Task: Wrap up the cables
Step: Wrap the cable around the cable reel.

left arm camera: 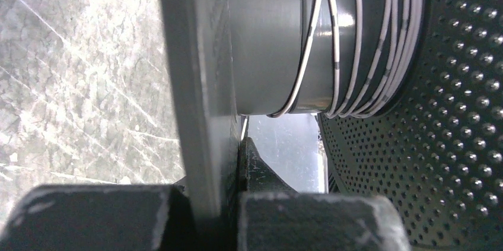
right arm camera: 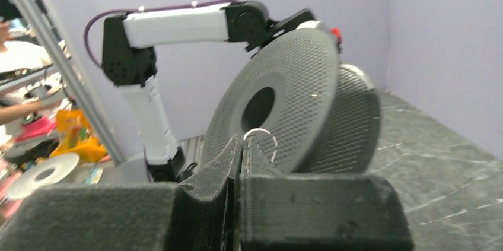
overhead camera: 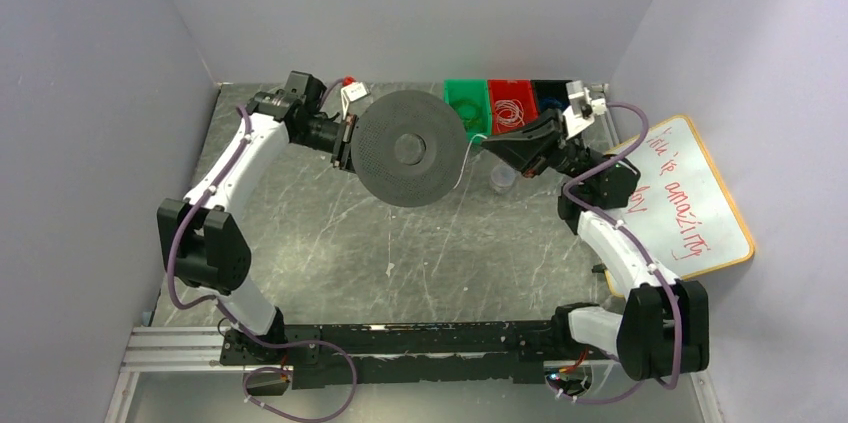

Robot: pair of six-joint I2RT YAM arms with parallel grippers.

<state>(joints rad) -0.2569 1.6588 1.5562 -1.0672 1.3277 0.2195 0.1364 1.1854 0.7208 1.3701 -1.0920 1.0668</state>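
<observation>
Your right gripper (right arm camera: 240, 144) is pinching the cable (right arm camera: 261, 130), jaws pressed together, just beside the black spool (right arm camera: 285, 91); your left gripper (left arm camera: 231, 162) is clamping the spool's flange (left arm camera: 201, 85); several cable turns are lying wound around its hub (left arm camera: 267, 37).

- spool (overhead camera: 411, 148): above table (overhead camera: 400, 263), near far edge, midway between left and right edges.
- cables (left arm camera: 396, 31): wound on spool's hub.
- row of bins (overhead camera: 497, 89): along far edge, right of spool.
- whiteboard (overhead camera: 690, 193): off right edge, toward far right corner.
</observation>
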